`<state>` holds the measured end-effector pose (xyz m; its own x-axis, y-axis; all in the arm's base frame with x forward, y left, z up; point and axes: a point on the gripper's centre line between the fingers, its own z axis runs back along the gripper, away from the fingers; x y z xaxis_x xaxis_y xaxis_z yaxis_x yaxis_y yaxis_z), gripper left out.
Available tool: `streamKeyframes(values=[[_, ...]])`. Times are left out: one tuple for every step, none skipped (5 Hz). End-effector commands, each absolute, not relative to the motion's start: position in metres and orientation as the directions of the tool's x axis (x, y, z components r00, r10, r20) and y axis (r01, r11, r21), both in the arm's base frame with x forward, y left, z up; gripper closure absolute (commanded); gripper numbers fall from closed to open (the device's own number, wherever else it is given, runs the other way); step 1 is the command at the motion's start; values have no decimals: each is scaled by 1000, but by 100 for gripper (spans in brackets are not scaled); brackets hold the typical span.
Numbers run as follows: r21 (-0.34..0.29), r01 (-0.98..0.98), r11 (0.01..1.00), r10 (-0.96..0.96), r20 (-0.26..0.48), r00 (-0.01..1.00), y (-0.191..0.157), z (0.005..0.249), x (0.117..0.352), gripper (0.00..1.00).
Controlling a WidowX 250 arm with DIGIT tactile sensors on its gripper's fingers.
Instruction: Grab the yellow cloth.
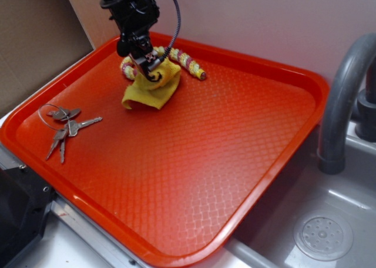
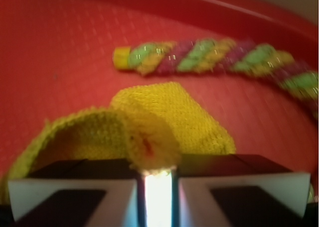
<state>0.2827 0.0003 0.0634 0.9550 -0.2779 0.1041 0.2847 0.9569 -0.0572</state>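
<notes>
The yellow cloth (image 1: pixel 151 90) lies crumpled at the back left of the red tray (image 1: pixel 194 162). My gripper (image 1: pixel 150 68) stands over its far part, and its jaws are closed on a bunched fold of the cloth. In the wrist view the cloth (image 2: pixel 164 117) fills the lower middle. A tuft of it is pinched between the two fingers of the gripper (image 2: pixel 157 170), with only a narrow slit between them. Part of the cloth rises towards the jaws and the rest rests on the tray.
A braided red, yellow and green rope (image 1: pixel 185 60) lies just behind the cloth, and shows across the top of the wrist view (image 2: pixel 209 57). A bunch of keys on a ring (image 1: pixel 63 127) lies at the tray's left. A grey faucet (image 1: pixel 341 103) and sink drain (image 1: pixel 323 237) are at the right.
</notes>
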Motion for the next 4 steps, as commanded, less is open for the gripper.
streamKeyframes(values=[[-262,-62,963,128,242,962,5,177,211,100],[-243,-156,957,217,250,944,6,227,185,100],[-201,-241,950,284,231,931,-7,277,177,100],[-154,-263,952,293,219,931,-11,288,187,100]])
